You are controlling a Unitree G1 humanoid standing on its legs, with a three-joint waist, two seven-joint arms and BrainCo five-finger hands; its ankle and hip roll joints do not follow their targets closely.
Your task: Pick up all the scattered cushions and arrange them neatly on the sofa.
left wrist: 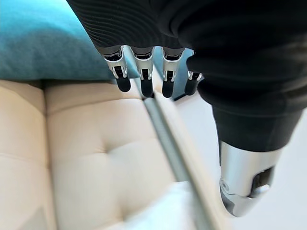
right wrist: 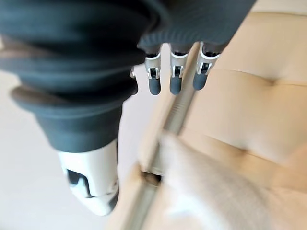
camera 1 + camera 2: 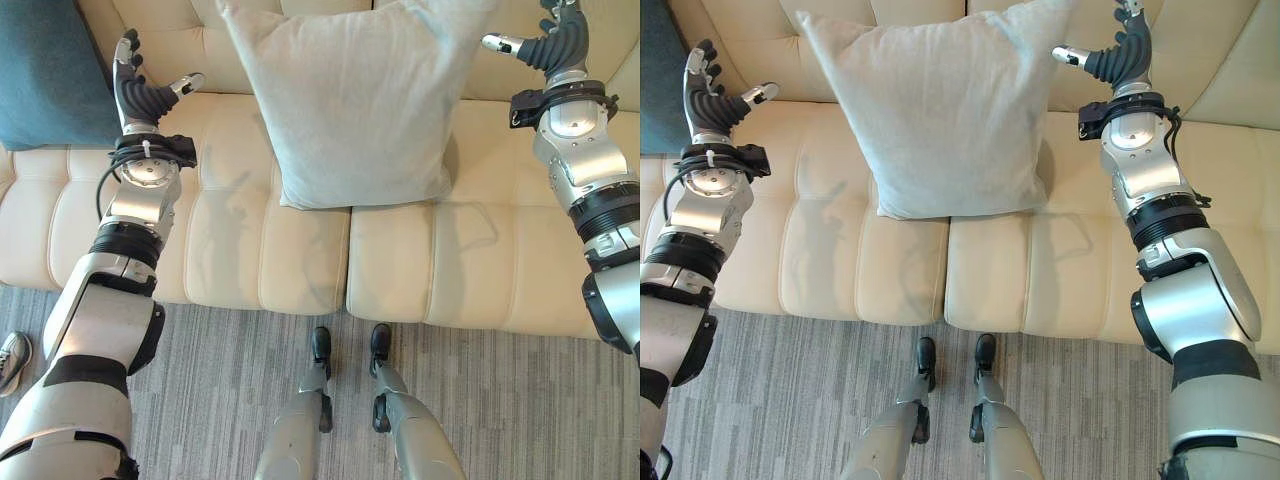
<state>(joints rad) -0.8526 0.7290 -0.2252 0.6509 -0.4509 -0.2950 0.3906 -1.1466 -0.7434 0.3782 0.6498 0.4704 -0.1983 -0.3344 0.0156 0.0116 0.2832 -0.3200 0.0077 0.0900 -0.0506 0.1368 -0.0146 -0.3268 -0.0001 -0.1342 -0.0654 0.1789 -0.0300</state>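
Note:
A light grey cushion (image 3: 350, 100) leans upright against the backrest in the middle of the cream sofa (image 3: 240, 250). A teal cushion (image 3: 50, 75) rests at the sofa's far left end, its blue cover (image 1: 43, 43) filling the space past my left fingers. My left hand (image 3: 140, 90) is open, held up between the two cushions and touching neither. My right hand (image 3: 555, 45) is open too, raised to the right of the grey cushion's upper corner, clear of it. The grey cushion's edge (image 2: 211, 191) lies close below my right hand.
Grey striped carpet (image 3: 220, 390) runs along the sofa's front edge. A person's shoe (image 3: 12, 358) stands on the carpet at the lower left. Bare seat cushions lie to the right of the grey cushion.

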